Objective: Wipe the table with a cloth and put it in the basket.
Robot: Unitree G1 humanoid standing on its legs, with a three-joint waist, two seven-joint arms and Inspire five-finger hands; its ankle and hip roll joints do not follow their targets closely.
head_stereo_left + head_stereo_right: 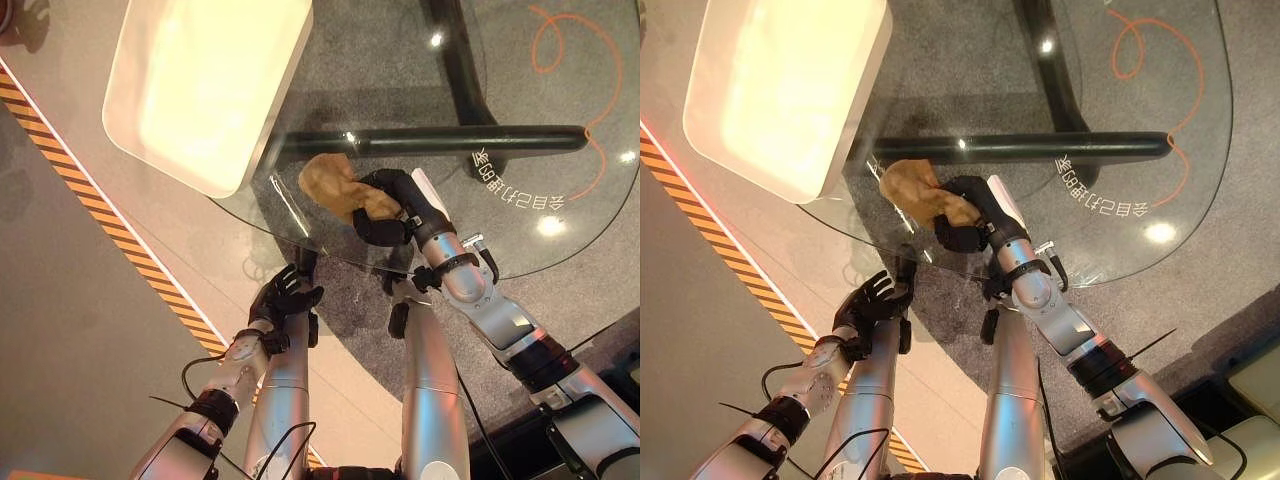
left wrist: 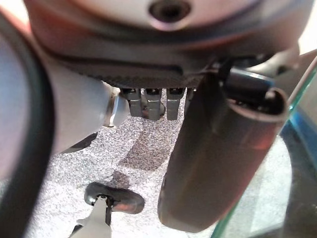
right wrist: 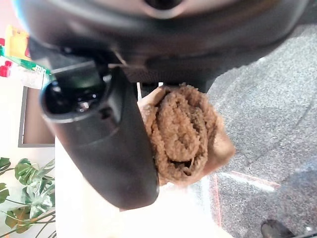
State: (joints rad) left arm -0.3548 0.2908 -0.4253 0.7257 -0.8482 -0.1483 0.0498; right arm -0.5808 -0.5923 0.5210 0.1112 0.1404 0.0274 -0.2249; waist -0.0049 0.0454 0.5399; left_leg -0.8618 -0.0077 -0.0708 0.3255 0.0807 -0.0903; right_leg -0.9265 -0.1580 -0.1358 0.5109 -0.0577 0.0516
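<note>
A crumpled tan cloth [image 1: 335,186] is held above the round glass table [image 1: 560,150] near its front-left edge. My right hand [image 1: 385,212] is shut on the cloth [image 3: 185,131], with the thumb and fingers curled round its near end. The pale rectangular basket [image 1: 205,85] stands at the table's back left, just beyond the cloth [image 1: 912,190]. My left hand [image 1: 283,298] hangs below the table's front edge with its fingers relaxed and nothing in it; its thumb [image 2: 218,163] stands beside the glass rim.
The table's black base bars [image 1: 440,140] show through the glass. An orange line is printed on the glass table top at the back right. A yellow-and-black striped tape line [image 1: 100,220] runs across the floor on the left.
</note>
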